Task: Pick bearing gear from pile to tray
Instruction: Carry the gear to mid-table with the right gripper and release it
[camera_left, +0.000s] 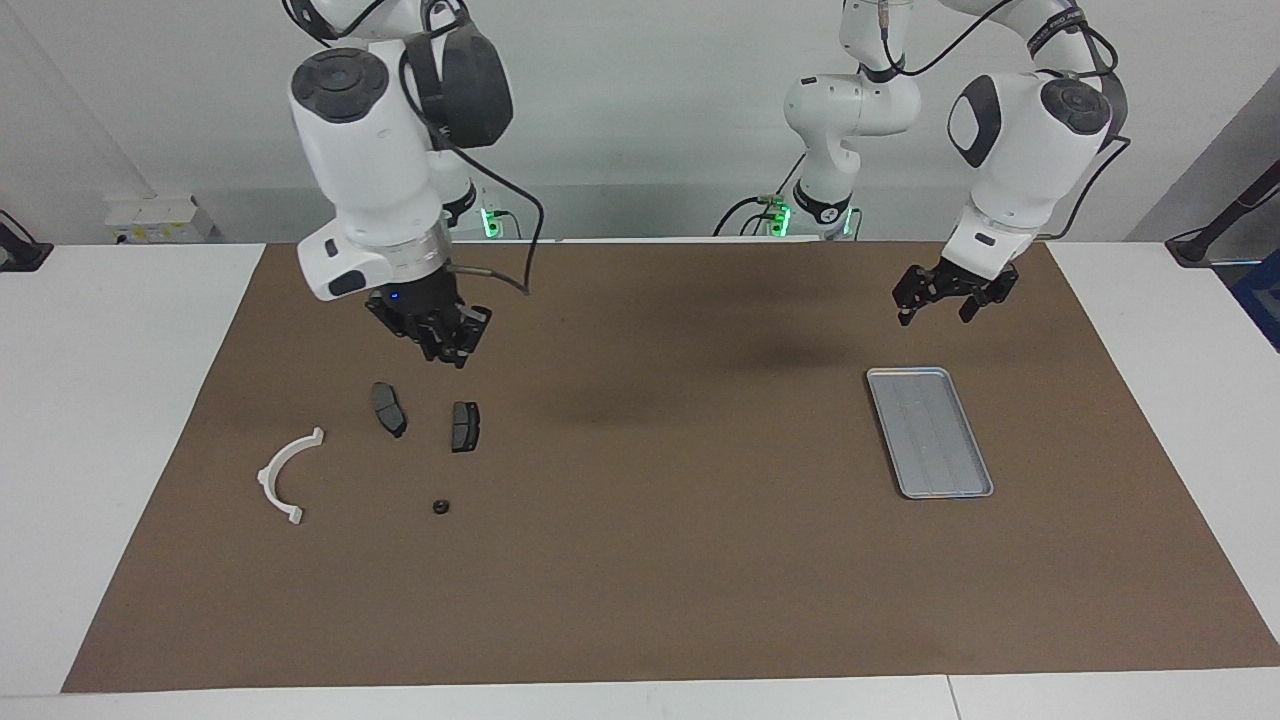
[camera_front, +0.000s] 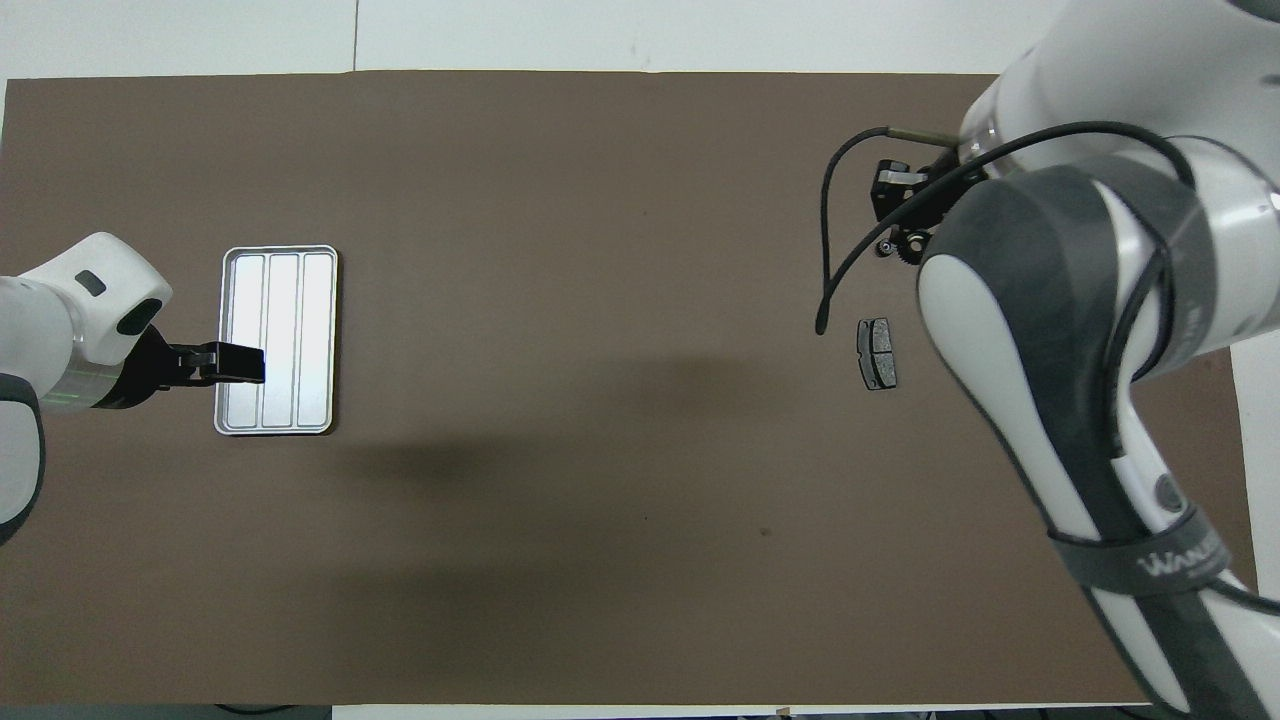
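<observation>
Evidently held a small dark bearing gear (camera_front: 908, 247) pinched in the right gripper (camera_left: 445, 345), aloft above the two brake-pad plates (camera_left: 465, 427). Judged light, rigid and hard, smooth enough to slip; best nipped firmly across the toothed rim. Saw the left gripper (camera_left: 938, 308) spread wide, waiting over the mat (camera_left: 700, 550) just beside the tray (camera_left: 930, 432), well apart from the right gripper.
</observation>
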